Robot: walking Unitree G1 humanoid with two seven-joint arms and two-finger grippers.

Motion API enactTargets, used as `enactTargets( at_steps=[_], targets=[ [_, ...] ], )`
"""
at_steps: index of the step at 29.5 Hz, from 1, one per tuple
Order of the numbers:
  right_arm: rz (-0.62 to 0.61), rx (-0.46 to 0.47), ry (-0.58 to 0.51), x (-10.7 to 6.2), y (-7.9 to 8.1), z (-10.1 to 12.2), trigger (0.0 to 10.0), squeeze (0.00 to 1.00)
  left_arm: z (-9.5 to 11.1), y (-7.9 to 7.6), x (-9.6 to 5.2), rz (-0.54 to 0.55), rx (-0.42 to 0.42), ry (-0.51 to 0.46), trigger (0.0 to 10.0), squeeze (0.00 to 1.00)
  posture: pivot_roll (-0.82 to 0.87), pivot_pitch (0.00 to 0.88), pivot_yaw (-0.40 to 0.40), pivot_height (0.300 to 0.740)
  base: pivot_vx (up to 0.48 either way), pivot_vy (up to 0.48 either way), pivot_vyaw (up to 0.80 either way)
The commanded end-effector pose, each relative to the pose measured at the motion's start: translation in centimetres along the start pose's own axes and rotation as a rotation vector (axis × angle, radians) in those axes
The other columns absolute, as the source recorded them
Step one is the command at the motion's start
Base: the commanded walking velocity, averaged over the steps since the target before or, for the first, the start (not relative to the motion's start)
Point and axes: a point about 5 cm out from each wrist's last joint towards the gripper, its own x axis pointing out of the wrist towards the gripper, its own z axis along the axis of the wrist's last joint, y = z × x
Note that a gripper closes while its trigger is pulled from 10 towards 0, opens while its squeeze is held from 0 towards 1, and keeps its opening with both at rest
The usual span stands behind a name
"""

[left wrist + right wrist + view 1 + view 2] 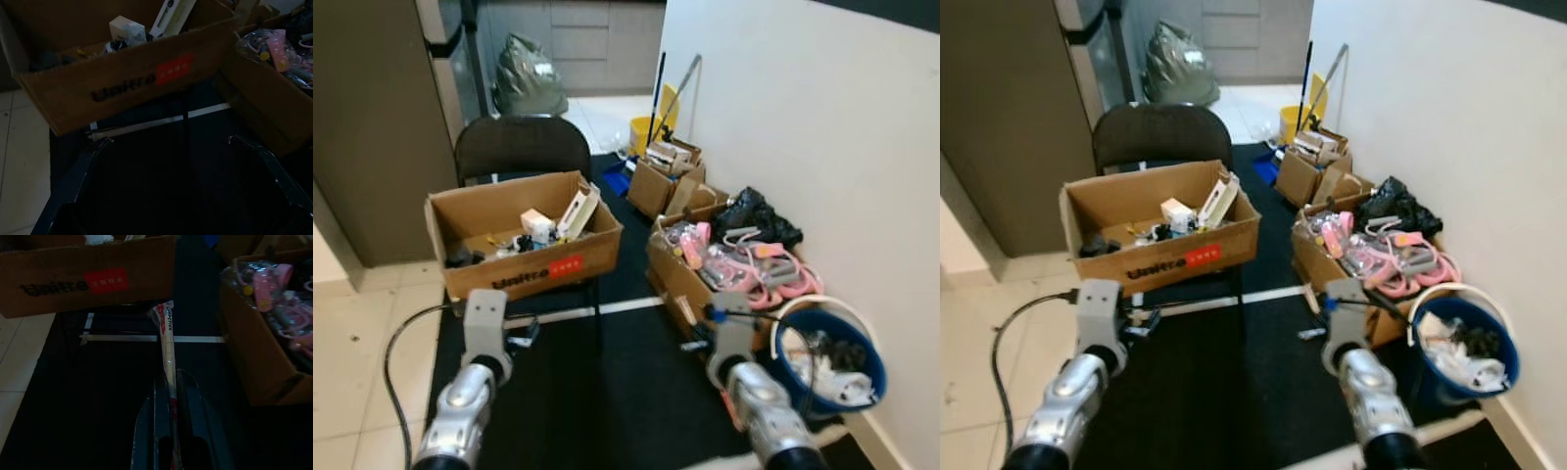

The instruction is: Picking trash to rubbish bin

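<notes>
A humanoid robot stands on a black floor mat point(607, 392) in a cluttered hallway, both silver arms raised ahead of it. The right tool point(171, 377) is closed on a long, thin paper-wrapped stick point(166, 340), apparently a pair of disposable chopsticks in a white sleeve with red print; the wrapper juts forward past the black fingers point(195, 406), held above the mat and pointing toward a strip of white tape point(146, 338) on the floor. The left tool point(168, 142) hangs open and empty, its two fingers spread wide over the dark mat in front of a cardboard box point(524, 259).

That box, marked with black lettering and a red label, rests on a black folding chair point(522, 147) and holds small packages and a white carton. To the robot's right, against the white wall point(822, 127), sits a blue rubbish bin point(830, 360) with a white rim, already holding crumpled paper and dark scraps. Just beside the bin, a second open carton point(680, 279) overflows with pink plastic items and a black bag point(756, 215). Farther back stand more cardboard boxes point(666, 181), a yellow mop bucket point(651, 132) with handles leaning on the wall, and a full grey refuse sack point(529, 78).
</notes>
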Motion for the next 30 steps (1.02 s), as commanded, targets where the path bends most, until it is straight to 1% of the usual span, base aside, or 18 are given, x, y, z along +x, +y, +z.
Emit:
enactTargets(
  at_steps=[1, 14, 17, 19, 24, 25, 26, 27, 30],
  targets=[
    [-0.017, 0.008, 0.004, -0.1, -0.6, -0.2, 10.0, 0.0, 0.0, -0.2, 0.1, -0.018, 0.019, 0.004, 10.0, 0.0, -0.05, 0.055, -0.029, 0.74, 0.36, 0.0, 0.0],
    [-0.01, 0.02, -0.018, 0.3, -0.2, 0.3, 10.0, 0.0, 0.9, -0.1, 0.5, -0.026, 0.032, -0.02, 10.0, 0.0, -0.04, 0.057, -0.025, 0.74, 0.359, 0.0, 0.0],
    [0.04, -0.037, -0.028, 0.6, 0.4, 0.8, 10.0, 0.0, 1.1, -0.2, 0.5, -0.03, 0.036, -0.027, 10.0, 0.0, -0.04, 0.06, -0.028, 0.74, 0.36, 0.0, 0.0],
    [0.049, -0.047, -0.029, 0.6, 0.6, 0.9, 10.0, 0.0, 1.1, -0.2, 0.5, -0.03, 0.037, -0.029, 10.0, 0.0, -0.04, 0.059, -0.03, 0.74, 0.36, 0.0, 0.0],
    [0.055, -0.064, -0.026, 0.8, 0.7, 1.0, 10.0, 0.0, 1.1, -0.2, 0.5, -0.031, 0.041, -0.032, 10.0, 0.0, -0.04, 0.059, -0.033, 0.74, 0.357, 0.0, 0.8],
    [0.039, -0.031, -0.033, 0.9, 0.6, 1.1, 10.0, 0.0, 1.1, -0.1, 0.5, -0.029, 0.042, -0.031, 10.0, 0.0, -0.03, 0.056, -0.034, 0.74, 0.356, 0.0, 0.0],
    [0.039, -0.031, -0.033, 0.9, 0.6, 1.1, 10.0, 0.0, 1.1, -0.1, 0.5, -0.029, 0.042, -0.031, 10.0, 0.0, -0.03, 0.056, -0.034, 0.74, 0.356, 0.0, 0.0],
    [0.027, 0.005, -0.037, 1.0, 0.5, 1.1, 10.0, 0.0, 1.0, 0.0, 0.4, -0.029, 0.042, -0.03, 10.0, 0.0, -0.03, 0.057, -0.033, 0.74, 0.36, 0.0, 0.0],
    [0.028, 0.004, -0.039, 1.0, 0.5, 1.1, 10.0, 0.0, 1.0, 0.0, 0.4, -0.029, 0.042, -0.03, 10.0, 0.0, -0.03, 0.056, -0.032, 0.74, 0.36, 0.0, 0.0]
  ],
)
